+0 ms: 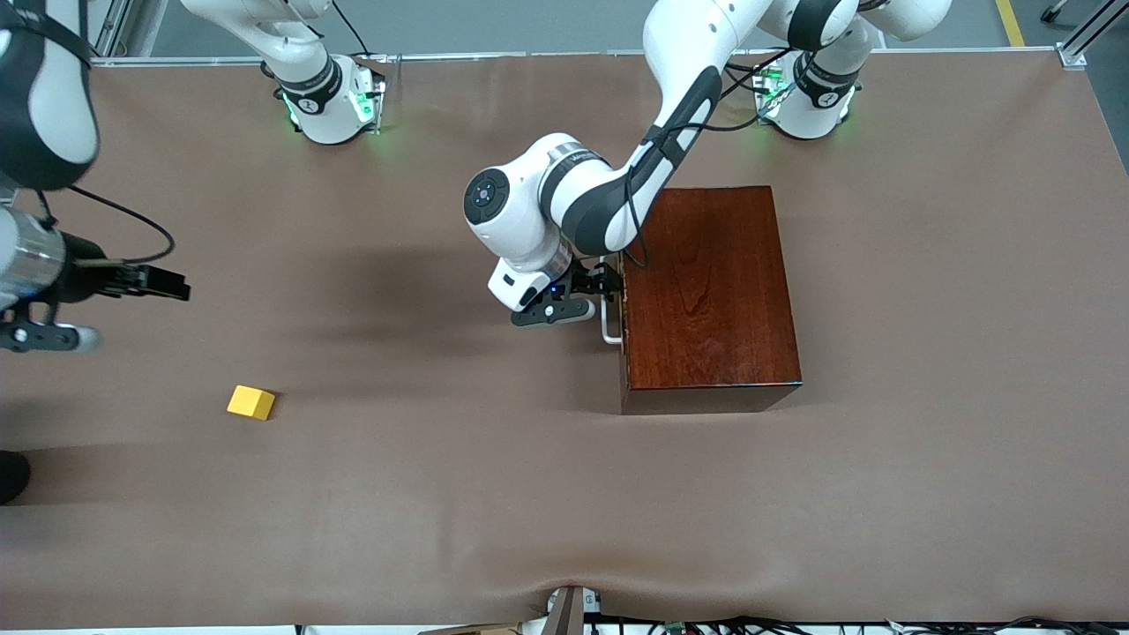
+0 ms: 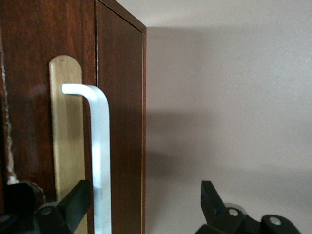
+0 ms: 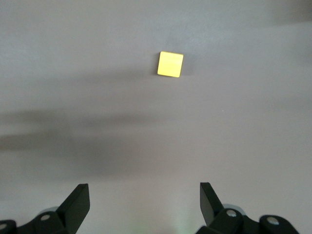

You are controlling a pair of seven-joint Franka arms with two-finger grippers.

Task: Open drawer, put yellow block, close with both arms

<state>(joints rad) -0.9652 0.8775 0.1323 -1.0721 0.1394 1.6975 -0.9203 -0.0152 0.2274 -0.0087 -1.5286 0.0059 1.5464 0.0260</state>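
Drawer (image 1: 623, 304) shut in glossy box; left jaws spread around its white handle (image 2: 100, 161); right jaws spread, empty.

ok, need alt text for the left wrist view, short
The left hand is open, straddling the white bar handle of the drawer, which is closed in its reddish-brown wooden box. One finger sits between handle and drawer front; the other hangs clear over the brown table.

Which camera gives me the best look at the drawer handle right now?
Left wrist view: the white handle fills it close up, between the open left gripper fingers. Front view shows it small and partly hidden; right wrist view misses it.
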